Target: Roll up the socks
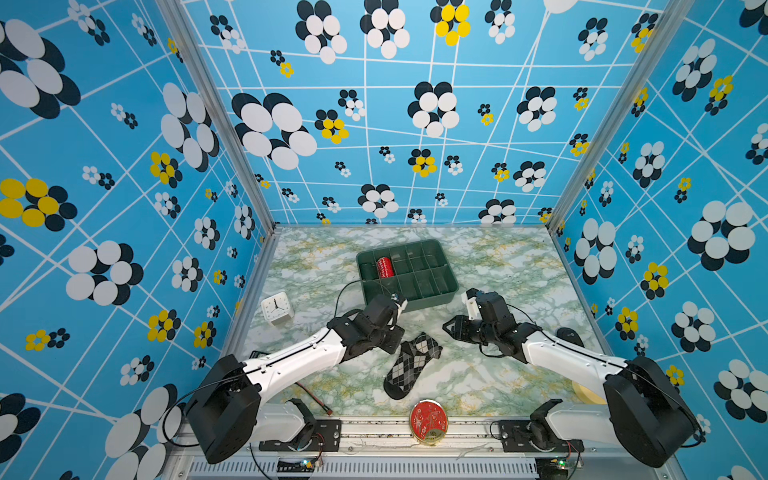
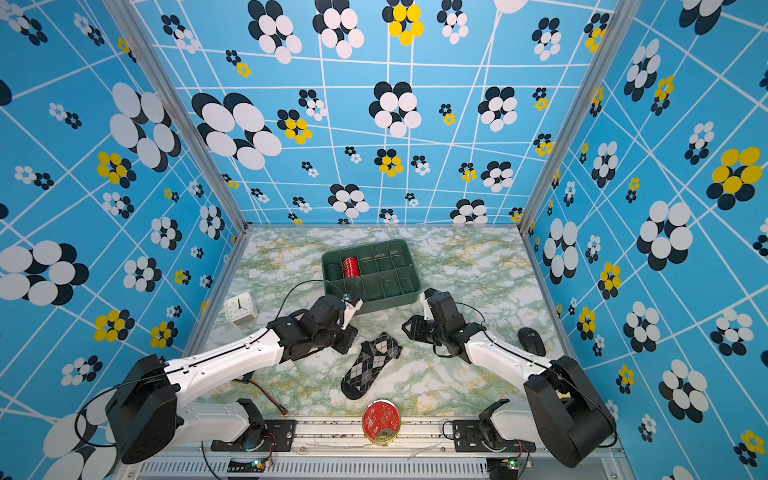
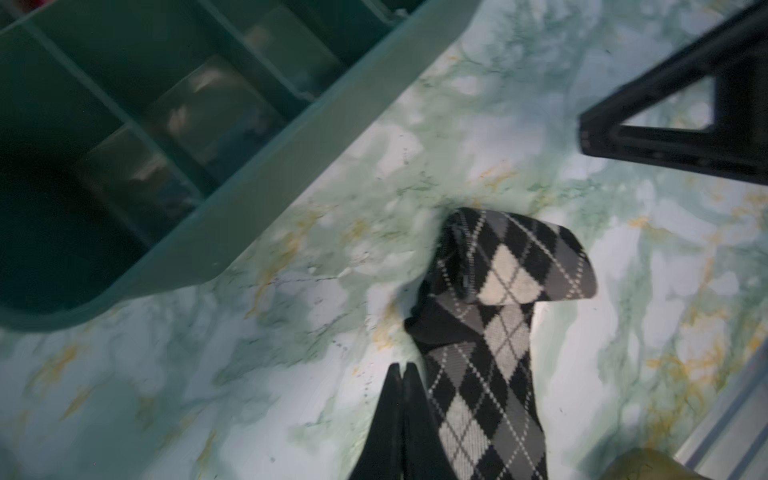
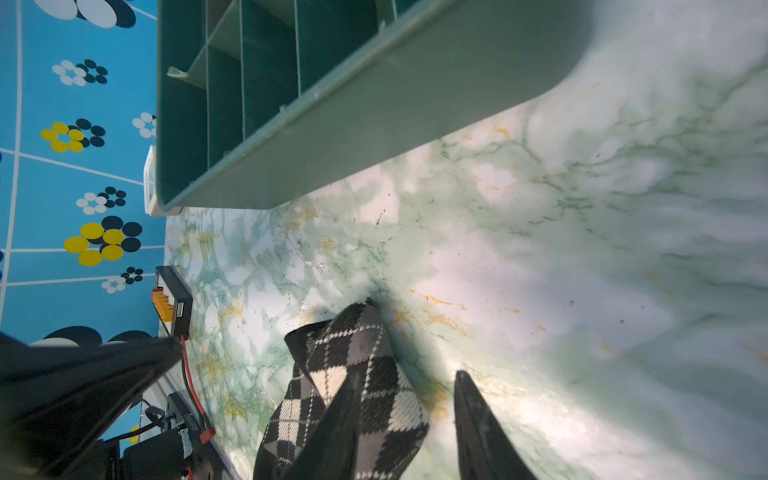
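Your socks (image 1: pixel 409 365) (image 2: pixel 371 365) lay in both top views on the table (image 1: pixel 498 266), near its front middle, between your two arms. They lay flat and aslant, with the black toe toward the front edge and the upper end toward the bin (image 1: pixel 428 301). That upper end was folded back over the leg in one loose turn, which showed best in the left wrist view. The rest lay unrolled. The socks did not touch the bin.

Your left gripper (image 3: pixel 402 368) was clenched, its fingers (image 3: pixel 386 415) pressed together with nothing between them. The tips sat at the edge of the socks, just below the fold, on the side toward the clock (image 1: pixel 276 307). I could not tell whether they touched the fabric or the table.

Your right gripper (image 4: pixel 409 374) was released, jaws apart and gripping nothing. In the right wrist view one finger (image 4: pixel 345 415) crossed in front of the folded end, and the other stood over bare table just beside it. I could not tell whether either one rested on anything.

Behind the socks the bin stood with a green roll (image 1: pixel 368 270) and a red roll (image 1: pixel 384 267) side by side at its left end. The clock stood near the left wall, well apart from the socks. A tin (image 1: pixel 429 421) lay at the front edge, near the toe but not touching it. A mouse (image 1: pixel 569 336) lay by the right wall, beside your right arm.
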Available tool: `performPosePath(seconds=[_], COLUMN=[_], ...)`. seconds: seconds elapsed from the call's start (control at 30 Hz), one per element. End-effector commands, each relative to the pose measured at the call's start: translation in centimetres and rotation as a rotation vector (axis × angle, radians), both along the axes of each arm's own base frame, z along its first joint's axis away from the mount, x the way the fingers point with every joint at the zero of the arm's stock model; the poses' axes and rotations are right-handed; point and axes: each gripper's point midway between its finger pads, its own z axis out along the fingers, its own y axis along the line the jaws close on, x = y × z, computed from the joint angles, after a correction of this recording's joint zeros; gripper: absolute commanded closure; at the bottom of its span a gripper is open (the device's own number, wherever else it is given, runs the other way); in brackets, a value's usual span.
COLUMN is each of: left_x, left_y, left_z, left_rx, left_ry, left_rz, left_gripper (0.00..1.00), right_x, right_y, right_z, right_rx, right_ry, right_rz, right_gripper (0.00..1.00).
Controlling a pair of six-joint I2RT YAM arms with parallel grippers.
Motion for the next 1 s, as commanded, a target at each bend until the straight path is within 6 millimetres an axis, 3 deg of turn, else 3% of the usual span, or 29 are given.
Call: performPosePath(seconds=[0.0, 0.3, 0.6, 0.97], left_x=[0.6, 5.4, 8.6, 12.9], left_y=[3.2, 3.5, 3.5, 4.5], left_z=[-1.8, -1.5, -2.6, -2.2], left_rx=[0.043, -0.03, -0.057, -0.024], left_ry=[0.048, 0.002, 0.014, -0.033], left_rz=[0.138, 0.205, 0.225, 0.232], left_gripper=[1.0, 1.0, 1.0, 1.0], right_x=[0.0, -0.7, -1.2, -2.1], right_y=[-1.4, -1.0, -0.9, 0.3], right_z=[0.2, 0.1, -0.8, -2.0], right_rx=[-0.074, -0.076, -0.109, -0.148], right_ry=[-0.021, -0.009, 0.012, 0.039], right_rz=[-0.029, -0.012, 0.003, 0.051], right_gripper=[0.61, 0.61, 0.6, 0.6])
